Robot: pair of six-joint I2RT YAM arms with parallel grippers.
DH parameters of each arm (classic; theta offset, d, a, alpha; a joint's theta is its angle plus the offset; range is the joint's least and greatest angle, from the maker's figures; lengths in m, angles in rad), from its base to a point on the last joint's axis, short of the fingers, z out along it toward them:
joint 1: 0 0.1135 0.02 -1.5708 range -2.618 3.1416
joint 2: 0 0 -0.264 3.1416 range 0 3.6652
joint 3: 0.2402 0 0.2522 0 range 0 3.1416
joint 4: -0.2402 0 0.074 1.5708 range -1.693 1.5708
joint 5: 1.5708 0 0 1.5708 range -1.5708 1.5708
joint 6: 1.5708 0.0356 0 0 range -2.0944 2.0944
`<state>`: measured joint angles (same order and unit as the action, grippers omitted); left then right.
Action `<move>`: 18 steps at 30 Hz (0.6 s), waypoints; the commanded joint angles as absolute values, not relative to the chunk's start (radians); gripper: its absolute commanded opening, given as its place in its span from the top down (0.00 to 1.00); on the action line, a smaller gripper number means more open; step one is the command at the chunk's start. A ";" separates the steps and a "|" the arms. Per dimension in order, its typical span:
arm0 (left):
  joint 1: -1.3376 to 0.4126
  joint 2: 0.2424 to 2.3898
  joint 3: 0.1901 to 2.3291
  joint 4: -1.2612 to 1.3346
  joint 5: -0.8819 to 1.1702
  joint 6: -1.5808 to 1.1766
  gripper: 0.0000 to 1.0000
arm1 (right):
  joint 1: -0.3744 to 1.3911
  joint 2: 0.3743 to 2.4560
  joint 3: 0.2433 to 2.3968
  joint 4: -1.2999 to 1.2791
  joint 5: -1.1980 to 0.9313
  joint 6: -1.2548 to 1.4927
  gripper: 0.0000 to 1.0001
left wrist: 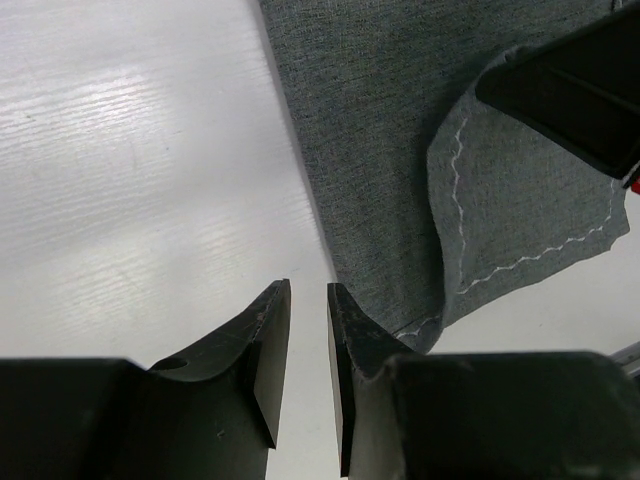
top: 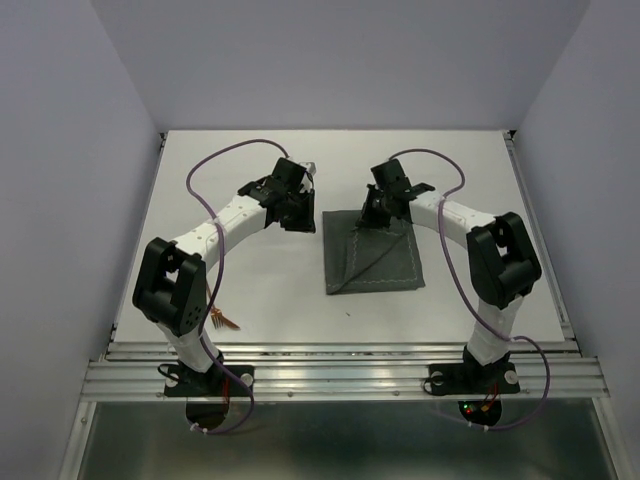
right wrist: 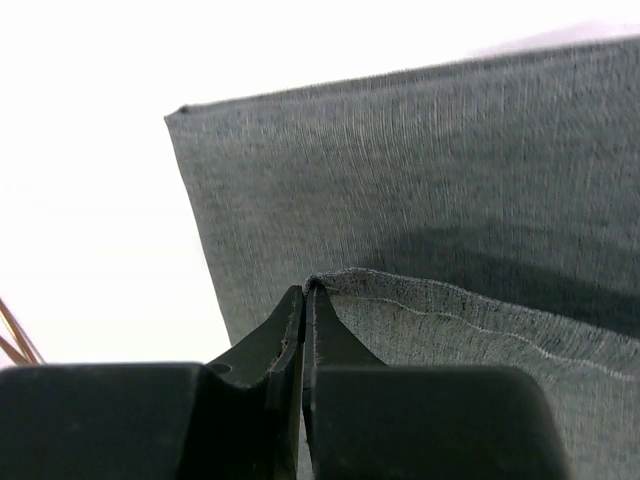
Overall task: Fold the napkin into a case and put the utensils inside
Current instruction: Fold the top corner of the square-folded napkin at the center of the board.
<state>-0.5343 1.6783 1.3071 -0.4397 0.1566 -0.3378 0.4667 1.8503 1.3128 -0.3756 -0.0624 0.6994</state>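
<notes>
Grey-green napkin (top: 385, 262) lies folded over, one corner lifted; utensils (top: 224, 321) well apart.

The white bench (top: 260, 290) carries a grey-green napkin (top: 385, 262). It is folded over on itself below the right end effector (top: 374, 227) and reaches from there back toward the arm bases. Its left edge runs just beside the left end effector (top: 301, 222). The cloth's corner at the right end effector is raised off the surface. The copper-brown utensils (top: 222, 321) lie well apart from the left end effector, back near that arm's base.
</notes>
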 commanded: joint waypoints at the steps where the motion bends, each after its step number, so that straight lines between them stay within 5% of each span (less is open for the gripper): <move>1: -0.528 1.643 1.295 -0.445 0.156 -0.339 0.67 | 0.485 1.899 1.394 -0.324 -0.074 0.700 0.99; 18: -0.528 1.663 1.318 -0.460 0.150 -0.347 0.67 | 0.503 2.045 1.565 -0.322 -0.132 0.690 0.99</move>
<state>-0.5343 1.6783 1.3014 -0.4473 0.1562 -0.3454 0.4927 2.0277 1.5066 -0.3504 -0.1104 0.6998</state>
